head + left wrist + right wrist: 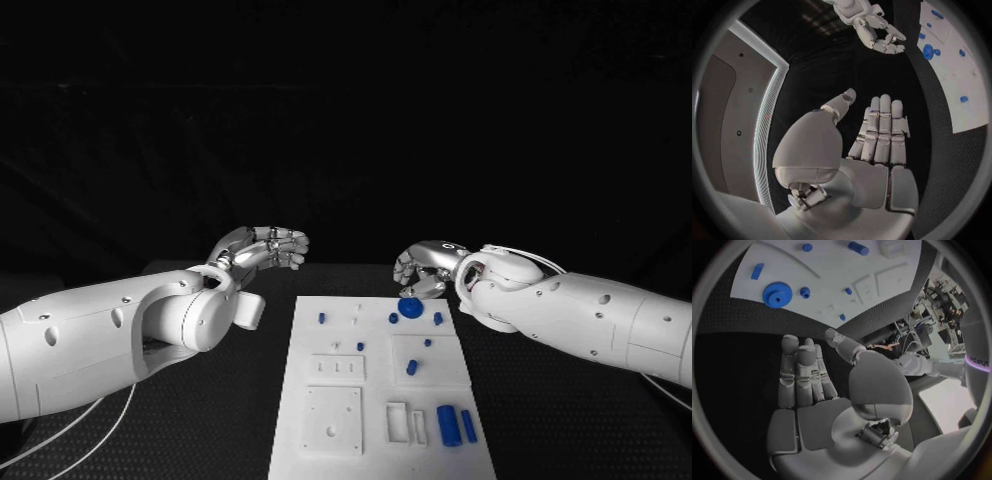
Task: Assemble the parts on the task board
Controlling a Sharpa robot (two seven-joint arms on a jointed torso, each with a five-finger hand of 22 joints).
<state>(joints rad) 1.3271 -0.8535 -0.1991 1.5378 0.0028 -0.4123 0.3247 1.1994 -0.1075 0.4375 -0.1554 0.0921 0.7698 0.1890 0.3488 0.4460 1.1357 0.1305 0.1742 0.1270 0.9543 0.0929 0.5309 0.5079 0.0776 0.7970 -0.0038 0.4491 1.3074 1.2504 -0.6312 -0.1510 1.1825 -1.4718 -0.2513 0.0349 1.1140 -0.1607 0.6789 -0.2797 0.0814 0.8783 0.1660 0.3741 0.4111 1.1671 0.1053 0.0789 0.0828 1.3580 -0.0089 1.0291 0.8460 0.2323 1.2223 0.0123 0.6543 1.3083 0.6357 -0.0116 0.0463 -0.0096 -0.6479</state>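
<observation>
Both my silver hands hover off the white task board [378, 400] at its far end, left hand [267, 248] and right hand [428, 266] empty, fingers partly curled. Small blue parts [457, 425] lie scattered on it; the blue gear [413, 308] sits nearest my right hand. I judge assembly hasn't started; next, reach for the gear.

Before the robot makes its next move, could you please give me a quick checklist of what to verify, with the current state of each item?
1. Left hand holds nothing: ok, fingers partly curled, palm bare.
2. Right hand holds nothing: ok, palm bare.
3. Both hands off the task board: ok, both hang past its far end.
4. Large blue gear reachable: ok, it lies at the board's far end, close to the right hand.
5. Two blue cylinders undisturbed: ok, they lie side by side near the board's near right corner.
6. Small pegs fully seated: cannot tell, too small.
</observation>
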